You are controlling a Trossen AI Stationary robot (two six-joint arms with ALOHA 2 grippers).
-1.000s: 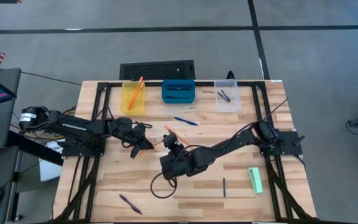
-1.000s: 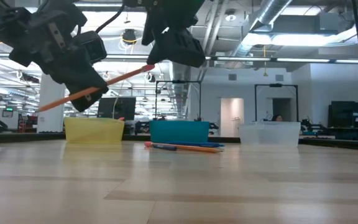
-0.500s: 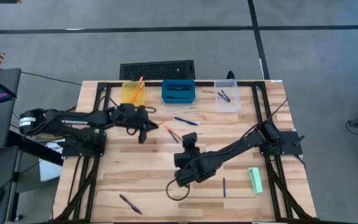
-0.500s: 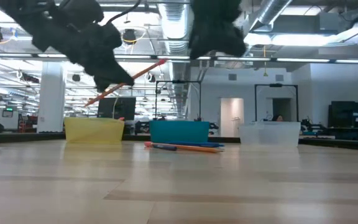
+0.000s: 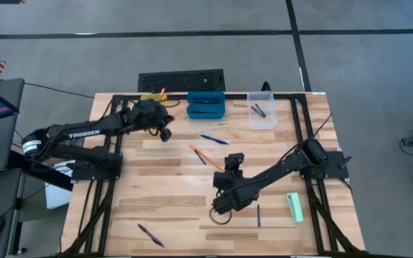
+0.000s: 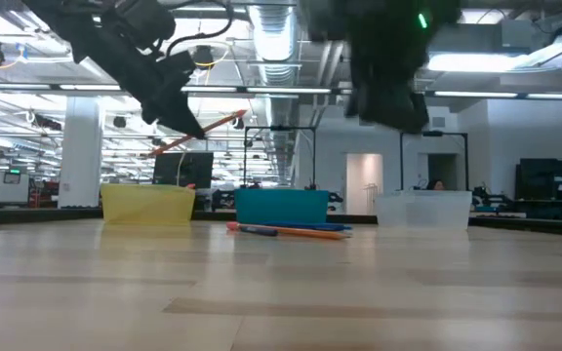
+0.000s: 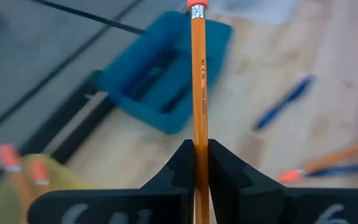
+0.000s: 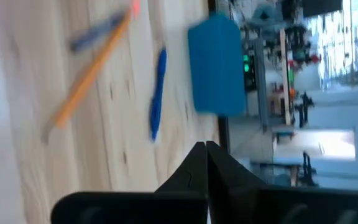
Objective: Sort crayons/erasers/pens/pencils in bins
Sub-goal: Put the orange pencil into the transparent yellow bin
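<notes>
Step in hand: pencil drop-off. The left gripper point(image 7: 200, 163) pinches an orange pencil point(image 7: 197, 74) in the air by the yellow bin point(image 6: 147, 205), w/ the blue bin point(image 5: 206, 105) just beside. Next move prob needs the pencil brought over the yellow bin's opening, then let go; the right gripper point(image 8: 206, 163), fingers pressed together on nothing, moves mid-table near the loose pencil point(image 5: 207, 158).
</notes>
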